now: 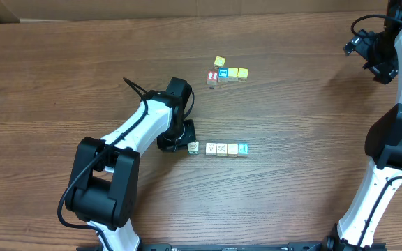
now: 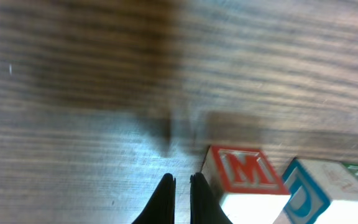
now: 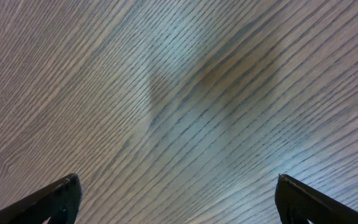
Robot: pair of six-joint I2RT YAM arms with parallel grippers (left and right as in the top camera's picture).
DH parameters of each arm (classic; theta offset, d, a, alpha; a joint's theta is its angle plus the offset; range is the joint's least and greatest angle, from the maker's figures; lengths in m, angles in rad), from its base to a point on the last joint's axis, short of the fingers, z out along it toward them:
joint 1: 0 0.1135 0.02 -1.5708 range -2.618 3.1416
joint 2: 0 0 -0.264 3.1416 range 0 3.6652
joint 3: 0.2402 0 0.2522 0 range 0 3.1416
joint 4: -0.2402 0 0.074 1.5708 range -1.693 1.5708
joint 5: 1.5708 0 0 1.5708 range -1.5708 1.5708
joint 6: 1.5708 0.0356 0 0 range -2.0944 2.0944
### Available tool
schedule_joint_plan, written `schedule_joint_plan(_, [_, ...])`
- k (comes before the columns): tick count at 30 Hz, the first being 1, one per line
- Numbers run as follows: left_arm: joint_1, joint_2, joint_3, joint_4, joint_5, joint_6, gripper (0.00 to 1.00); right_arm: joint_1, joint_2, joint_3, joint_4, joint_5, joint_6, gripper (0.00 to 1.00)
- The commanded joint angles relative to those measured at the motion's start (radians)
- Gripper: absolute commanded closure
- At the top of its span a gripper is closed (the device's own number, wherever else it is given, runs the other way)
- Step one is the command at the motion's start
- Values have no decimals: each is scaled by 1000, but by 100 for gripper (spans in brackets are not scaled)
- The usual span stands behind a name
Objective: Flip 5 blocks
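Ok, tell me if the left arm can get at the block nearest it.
Probably yes: the shut left gripper sits right beside that block, nothing between them; it must open first.

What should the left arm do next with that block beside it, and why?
Probably nudge the shut left tool sideways into the end block to slide it up against the row. The tool is closed on nothing, low over the table, right beside the block's red M face, and that block sits apart from the row.
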Motion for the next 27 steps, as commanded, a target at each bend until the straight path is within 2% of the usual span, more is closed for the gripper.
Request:
schedule_joint_plan(1, [3, 8, -6, -15, 11, 19, 96, 3, -36, 14, 3, 10, -2, 0])
schedule_joint_plan(15, [-8, 8, -6, -6, 13, -8, 96, 3, -36, 14, 3, 10, -2, 0])
schedule_joint_plan(27, [-75, 8, -6, 12, 11, -8, 96, 3, -36, 14, 3, 10, -2, 0])
